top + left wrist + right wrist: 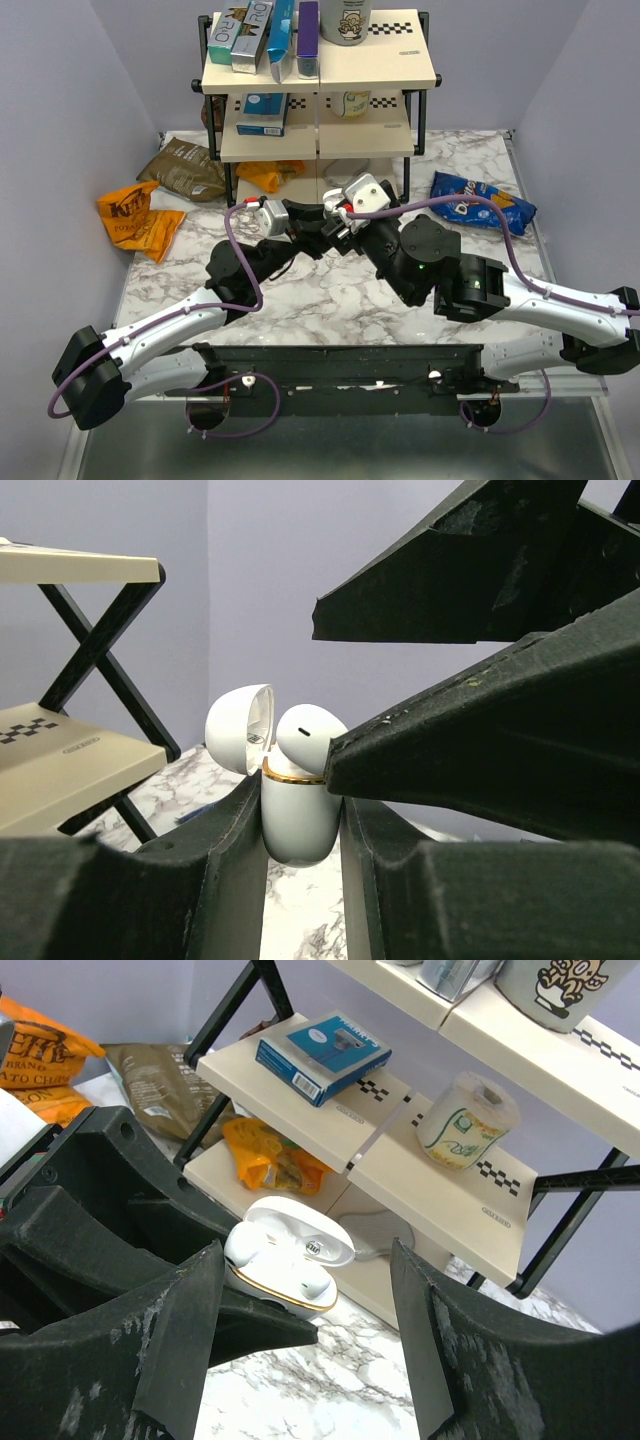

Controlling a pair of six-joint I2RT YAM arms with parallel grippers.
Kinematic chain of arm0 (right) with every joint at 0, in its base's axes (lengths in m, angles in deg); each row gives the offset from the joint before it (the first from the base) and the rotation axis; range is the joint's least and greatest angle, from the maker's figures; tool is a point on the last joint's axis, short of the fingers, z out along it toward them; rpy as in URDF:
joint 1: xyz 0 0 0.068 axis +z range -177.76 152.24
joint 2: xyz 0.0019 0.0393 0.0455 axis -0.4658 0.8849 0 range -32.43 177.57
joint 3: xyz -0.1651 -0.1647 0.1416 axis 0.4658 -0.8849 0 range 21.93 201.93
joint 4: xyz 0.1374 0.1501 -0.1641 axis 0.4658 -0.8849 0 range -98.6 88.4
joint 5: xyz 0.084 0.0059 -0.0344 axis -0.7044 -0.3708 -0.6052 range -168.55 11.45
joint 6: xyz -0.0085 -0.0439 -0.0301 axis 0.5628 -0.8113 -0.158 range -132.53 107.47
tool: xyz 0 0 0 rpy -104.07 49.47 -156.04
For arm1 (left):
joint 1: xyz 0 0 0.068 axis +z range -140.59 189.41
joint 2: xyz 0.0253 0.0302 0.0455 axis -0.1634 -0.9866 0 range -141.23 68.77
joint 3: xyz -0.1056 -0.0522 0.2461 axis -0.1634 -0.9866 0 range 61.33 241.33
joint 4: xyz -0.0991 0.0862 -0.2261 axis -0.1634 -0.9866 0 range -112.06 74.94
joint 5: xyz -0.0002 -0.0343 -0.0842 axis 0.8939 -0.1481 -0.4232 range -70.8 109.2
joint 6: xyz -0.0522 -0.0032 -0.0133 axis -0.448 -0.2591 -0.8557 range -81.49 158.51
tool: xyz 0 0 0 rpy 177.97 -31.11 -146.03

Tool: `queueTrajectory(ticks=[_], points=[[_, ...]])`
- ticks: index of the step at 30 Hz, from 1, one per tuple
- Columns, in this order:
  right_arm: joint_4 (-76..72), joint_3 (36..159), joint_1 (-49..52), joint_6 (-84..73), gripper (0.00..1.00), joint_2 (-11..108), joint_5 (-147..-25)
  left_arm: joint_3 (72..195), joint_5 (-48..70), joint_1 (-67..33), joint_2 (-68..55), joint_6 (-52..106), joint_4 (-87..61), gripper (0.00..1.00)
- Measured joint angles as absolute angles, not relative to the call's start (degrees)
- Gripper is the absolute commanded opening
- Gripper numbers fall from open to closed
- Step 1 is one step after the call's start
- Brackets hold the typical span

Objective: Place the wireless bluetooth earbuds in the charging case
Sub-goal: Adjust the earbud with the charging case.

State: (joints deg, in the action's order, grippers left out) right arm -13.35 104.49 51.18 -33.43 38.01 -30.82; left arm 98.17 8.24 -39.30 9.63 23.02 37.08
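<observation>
Left claw point(297, 815) is clenched on the charging case point(296, 830), a small white pebble with a gold rim. The case stands upright between the claw's two fingers, its lid point(240, 728) swung back to the claw's left. One white earbud point(305, 735) sits at the mouth of the case and stands proud of the rim, so I judge it not fully seated. I cannot find the second bud.

Right claw point(305, 1260) is released, jaws spread wide. It faces the case from the far side, with one finger point(480, 750) right against the bud.

The risk lies in the push. If that finger presses off-line, the bud may tip out of its well and fall to the marble table point(300, 1380) under both claws. Too hard a push could twist the smooth case in the left claw's grip or knock the lid shut on the bud.
</observation>
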Motion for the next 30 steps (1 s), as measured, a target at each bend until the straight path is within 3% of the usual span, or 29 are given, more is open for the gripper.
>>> queueTrajectory(ticks=[30], points=[[-14.6, 104.3, 48.4, -32.5, 0.75, 35.3, -28.9, 98.2, 8.9, -39.0, 10.5, 23.0, 36.2, 0.00]])
